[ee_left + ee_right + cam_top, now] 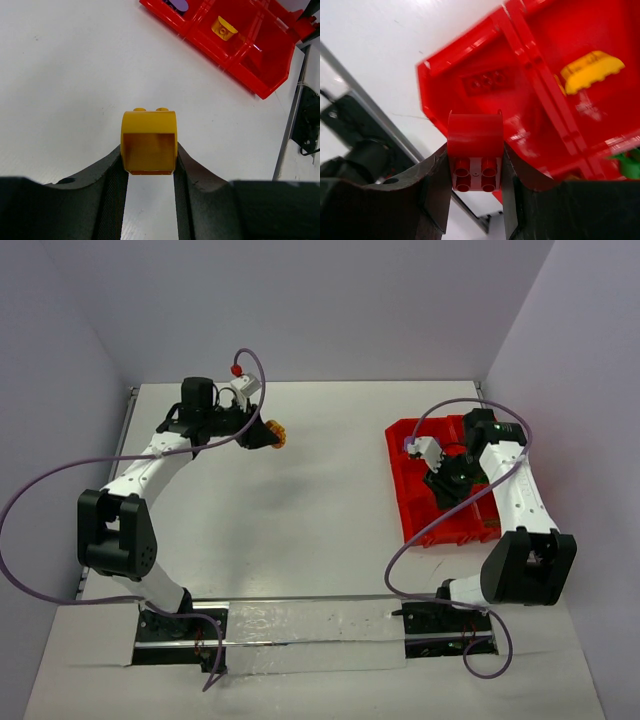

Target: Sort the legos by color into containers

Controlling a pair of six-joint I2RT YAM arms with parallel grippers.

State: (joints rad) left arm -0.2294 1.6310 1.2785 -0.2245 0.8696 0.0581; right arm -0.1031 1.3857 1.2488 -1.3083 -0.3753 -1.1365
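My left gripper (264, 433) hangs above the bare table at the back left, shut on a yellow-orange lego (276, 433). The left wrist view shows this rounded brick (149, 140) pinched between the fingers, hollow side toward the camera. My right gripper (446, 483) is over the red tray of containers (412, 445), shut on a red rounded lego (475, 147) with its studs facing the camera. In the tray lie a flat red brick (487, 82), a yellow piece (592, 70), a green bit (631, 167) and a purple piece (176, 5).
The tray (260, 65) sits at the table's right side, close to the right wall. Purple cables (40, 490) loop beside both arms. A shiny strip (310, 625) runs between the arm bases at the near edge.
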